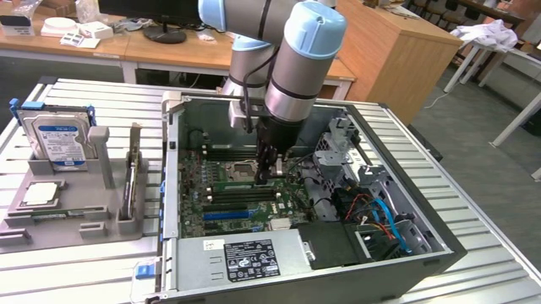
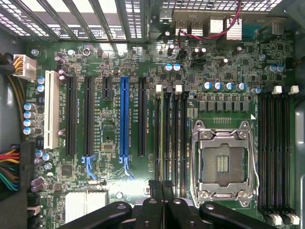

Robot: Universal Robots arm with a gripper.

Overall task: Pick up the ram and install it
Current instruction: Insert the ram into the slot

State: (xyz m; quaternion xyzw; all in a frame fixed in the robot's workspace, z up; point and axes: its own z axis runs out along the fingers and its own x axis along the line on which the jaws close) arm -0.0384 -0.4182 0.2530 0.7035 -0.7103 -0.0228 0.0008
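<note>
The fingers (image 2: 156,193) are seen pressed together, tip against tip, with nothing visibly clamped between them. They are pointed down into an open computer case (image 1: 381,275), directly over the bank of black memory slots (image 2: 175,138) set just beside the empty CPU socket (image 2: 223,162).

In the exterior view a narrow green strip, taken to be the ram (image 1: 239,185), is laid lengthwise along one of those slots. The closed tips are placed at its end toward the exterior view's right, touching it or very nearly so. Closed fingers make a blunt pad, so the pose is judged to be one for pushing the stick down into its slot rather than for carrying it (whether it is fully seated and latched cannot be told).

The arm (image 1: 296,69) is held nearly upright above the motherboard (image 1: 215,209), which would keep a push in line with the slot.

Outward from the case, on the ribbed metal counter (image 1: 76,272), a grey fixture (image 1: 72,225) is set at the exterior view's left. A hard drive (image 1: 55,136) is stood upright in it, well apart from the work.
</note>
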